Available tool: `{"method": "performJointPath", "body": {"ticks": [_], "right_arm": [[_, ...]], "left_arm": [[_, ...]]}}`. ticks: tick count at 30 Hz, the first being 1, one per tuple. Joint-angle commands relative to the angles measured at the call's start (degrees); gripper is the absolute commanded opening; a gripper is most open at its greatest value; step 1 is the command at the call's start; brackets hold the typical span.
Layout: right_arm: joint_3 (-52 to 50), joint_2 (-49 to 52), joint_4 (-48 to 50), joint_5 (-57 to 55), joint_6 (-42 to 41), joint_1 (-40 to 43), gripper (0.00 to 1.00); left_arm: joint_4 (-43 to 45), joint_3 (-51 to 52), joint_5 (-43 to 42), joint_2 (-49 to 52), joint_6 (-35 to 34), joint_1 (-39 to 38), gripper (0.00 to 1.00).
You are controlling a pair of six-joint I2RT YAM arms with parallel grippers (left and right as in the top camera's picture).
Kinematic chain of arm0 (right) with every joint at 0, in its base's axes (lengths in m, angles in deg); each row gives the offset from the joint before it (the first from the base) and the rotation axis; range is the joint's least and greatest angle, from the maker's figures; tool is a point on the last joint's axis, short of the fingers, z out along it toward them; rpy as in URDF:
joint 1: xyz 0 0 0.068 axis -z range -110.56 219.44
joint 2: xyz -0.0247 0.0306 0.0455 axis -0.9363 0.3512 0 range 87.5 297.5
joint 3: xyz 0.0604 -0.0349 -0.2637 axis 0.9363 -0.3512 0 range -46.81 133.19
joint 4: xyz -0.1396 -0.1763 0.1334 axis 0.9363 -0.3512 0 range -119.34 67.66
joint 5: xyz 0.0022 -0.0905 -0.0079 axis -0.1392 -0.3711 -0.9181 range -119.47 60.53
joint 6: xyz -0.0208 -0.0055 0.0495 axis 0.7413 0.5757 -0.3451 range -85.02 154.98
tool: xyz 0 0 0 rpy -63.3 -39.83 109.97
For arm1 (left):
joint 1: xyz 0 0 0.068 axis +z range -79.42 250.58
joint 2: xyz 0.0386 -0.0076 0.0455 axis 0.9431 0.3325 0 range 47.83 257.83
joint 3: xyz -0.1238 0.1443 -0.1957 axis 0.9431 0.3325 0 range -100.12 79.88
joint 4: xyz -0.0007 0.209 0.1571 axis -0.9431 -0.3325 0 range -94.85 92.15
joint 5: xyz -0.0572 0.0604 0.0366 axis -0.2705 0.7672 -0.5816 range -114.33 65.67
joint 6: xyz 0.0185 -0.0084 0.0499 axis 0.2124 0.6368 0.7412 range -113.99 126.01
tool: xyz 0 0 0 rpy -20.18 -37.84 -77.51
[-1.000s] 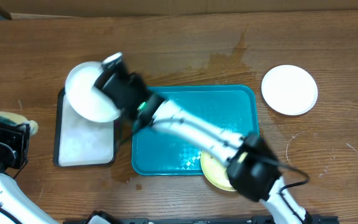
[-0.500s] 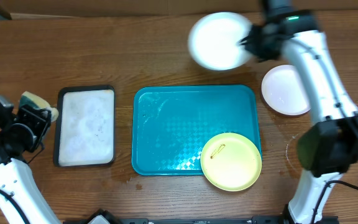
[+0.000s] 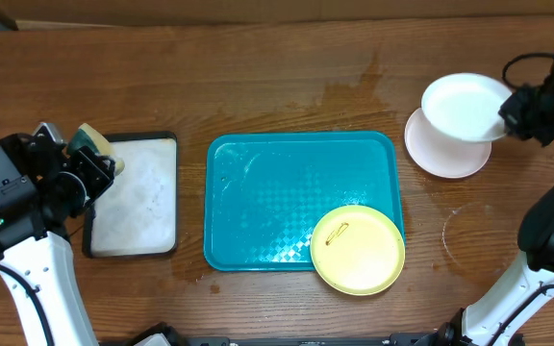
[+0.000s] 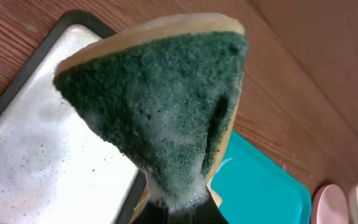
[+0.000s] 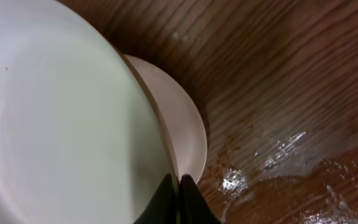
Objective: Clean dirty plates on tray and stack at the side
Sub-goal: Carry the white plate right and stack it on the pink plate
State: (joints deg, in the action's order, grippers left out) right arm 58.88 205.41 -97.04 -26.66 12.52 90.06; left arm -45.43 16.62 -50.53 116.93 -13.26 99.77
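My right gripper (image 3: pixel 510 113) is shut on the rim of a white plate (image 3: pixel 462 106) and holds it just above a pale pink plate (image 3: pixel 442 154) lying on the table at the right; in the right wrist view the jaws (image 5: pixel 179 182) pinch the held plate (image 5: pixel 61 118) over the lower one (image 5: pixel 182 124). A pale yellow-green plate (image 3: pixel 358 248) with a small brown mark sits at the near right corner of the turquoise tray (image 3: pixel 267 207). My left gripper (image 3: pixel 92 165) is shut on a soapy green-and-yellow sponge (image 4: pixel 160 99) over the small tray.
A small black-rimmed tray (image 3: pixel 135 197) with a foamy white surface lies left of the turquoise tray; it also shows in the left wrist view (image 4: pixel 30 162). Wet patches (image 3: pixel 354 91) mark the wooden table behind and right of the tray (image 5: pixel 278 162).
My right arm has carried the white plate from the small tray on the left, across the back, to above the plate at the right. My left gripper moved right with the sponge.
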Motion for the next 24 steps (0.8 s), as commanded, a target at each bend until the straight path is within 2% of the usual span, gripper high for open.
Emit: {"method": "performJointPath", "body": {"ticks": [1,2,5,6,10,15,19,24], "right_arm": [[-4.85,-1.09,1.84,1.16,0.39,-0.61,0.05],[-5.75,-1.09,2.51,1.16,0.39,-0.63,0.09],[-6.62,-1.09,3.41,1.18,0.44,-0.63,0.40],[-6.62,-1.11,3.41,1.33,0.46,-0.61,0.42],[-5.57,-1.22,0.96,7.93,5.03,-0.66,0.44],[-4.50,-2.05,-10.05,18.51,11.54,-1.88,0.40],[-4.87,-3.89,-15.76,18.53,14.32,-4.00,0.37],[-9.51,-10.67,-17.53,16.81,14.75,-6.91,0.31]], "left_arm": [[0.20,-1.40,1.55,-0.96,1.77,-0.74,0.04],[0.20,-1.40,1.55,-0.96,1.77,-0.74,0.04],[0.07,-1.40,1.57,-0.96,1.79,-0.74,0.04],[0.02,-1.40,1.57,-0.96,1.86,-0.74,0.04],[-0.11,-1.40,1.55,-0.96,2.40,-0.74,0.04],[-0.72,-1.40,1.55,-0.96,2.99,-0.74,0.04],[-1.16,-1.40,1.55,-0.96,4.09,-0.74,0.04],[-1.33,-1.40,1.55,-0.96,4.09,-0.74,0.04]]}}
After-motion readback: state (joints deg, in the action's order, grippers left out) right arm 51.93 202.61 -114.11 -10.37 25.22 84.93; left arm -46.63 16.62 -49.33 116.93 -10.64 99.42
